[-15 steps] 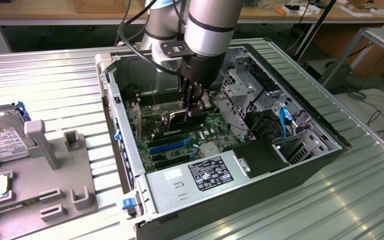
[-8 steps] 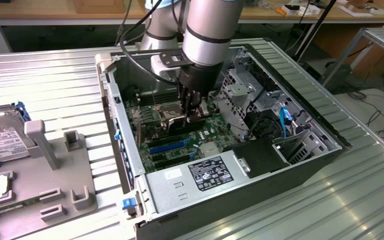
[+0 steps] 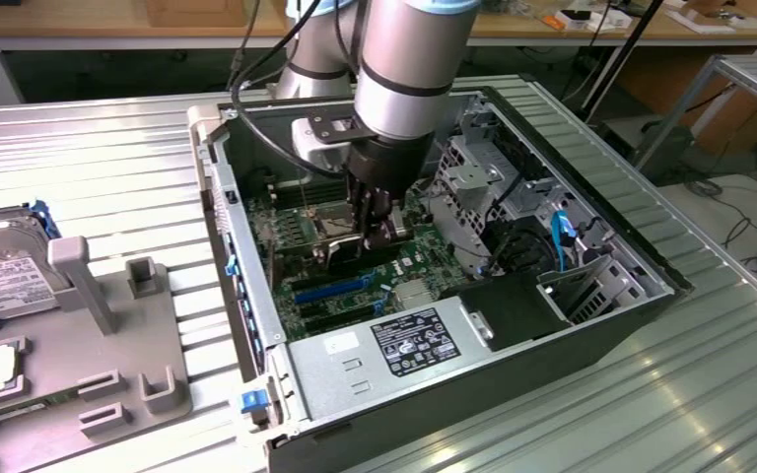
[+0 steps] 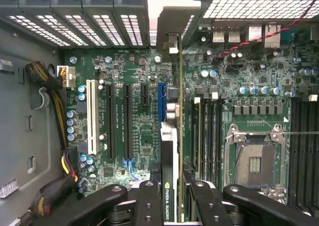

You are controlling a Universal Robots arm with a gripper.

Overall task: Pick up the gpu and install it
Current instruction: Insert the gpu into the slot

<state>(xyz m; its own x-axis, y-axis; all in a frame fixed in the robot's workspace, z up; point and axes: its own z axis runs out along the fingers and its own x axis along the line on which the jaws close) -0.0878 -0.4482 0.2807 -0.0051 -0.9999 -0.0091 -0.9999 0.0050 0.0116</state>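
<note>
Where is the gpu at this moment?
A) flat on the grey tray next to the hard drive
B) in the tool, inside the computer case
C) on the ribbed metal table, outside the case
B: in the wrist view the tool grips the gpu edge-on over the motherboard.

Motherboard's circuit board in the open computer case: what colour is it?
The motherboard is green; the wrist view shows it best.

the gpu [image 4: 168,156] is standing on its long edge, showing itself edge-on: a thin green card with a black cooler face bearing an nvidia quadro label. the gripper [image 4: 172,208] is clamping it, and it is running in line with the blue slot [image 4: 161,99].
</note>
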